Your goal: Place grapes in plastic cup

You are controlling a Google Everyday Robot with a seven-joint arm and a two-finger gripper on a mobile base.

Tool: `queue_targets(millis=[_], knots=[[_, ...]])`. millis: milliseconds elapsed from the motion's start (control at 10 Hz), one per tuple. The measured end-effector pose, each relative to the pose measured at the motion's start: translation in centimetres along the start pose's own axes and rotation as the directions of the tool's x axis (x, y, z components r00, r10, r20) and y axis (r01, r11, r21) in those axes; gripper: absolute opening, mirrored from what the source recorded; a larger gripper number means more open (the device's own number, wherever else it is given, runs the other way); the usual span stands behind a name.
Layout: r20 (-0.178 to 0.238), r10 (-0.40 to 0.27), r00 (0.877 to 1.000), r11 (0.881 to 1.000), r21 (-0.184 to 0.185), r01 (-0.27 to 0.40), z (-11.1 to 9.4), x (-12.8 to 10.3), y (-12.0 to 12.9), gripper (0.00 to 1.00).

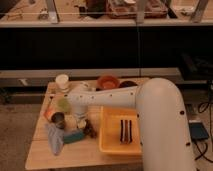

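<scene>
The grapes are a small dark bunch lying on the wooden table, just left of the yellow tray. My gripper hangs down from the white arm right over them, and its tip hides part of the bunch. Up and to the left of the gripper, a hand's width away, stands the pale green plastic cup.
A small dark can stands just below the green cup and a white cup at the back left. The yellow tray holds a dark striped block. A grey cloth and a teal sponge lie in front. Two bowls stand at the back.
</scene>
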Motion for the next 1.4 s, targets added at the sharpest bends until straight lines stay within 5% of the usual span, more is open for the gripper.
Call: queue_targets(millis=[300, 600, 700, 900, 1200, 1400], knots=[[-0.016, -0.003, 1.0, 1.0, 0.003, 0.003, -0.7, 0.2, 0.2, 0.09], [-0.035, 0.018, 0.999, 0.999, 0.044, -0.017, -4.0, -0.1, 0.1, 0.09], [-0.045, 0.053, 0.998, 0.994, 0.093, -0.048, -9.4, -0.4, -0.4, 0.09], [-0.049, 0.097, 0.994, 0.987, 0.132, -0.089, -14.1, -0.2, -0.9, 0.09], [-0.036, 0.155, 0.987, 0.968, 0.205, -0.145, -20.2, 0.8, -2.7, 0.09], [-0.015, 0.164, 0.986, 0.955, 0.254, -0.155, -22.4, 0.9, -5.6, 0.09]])
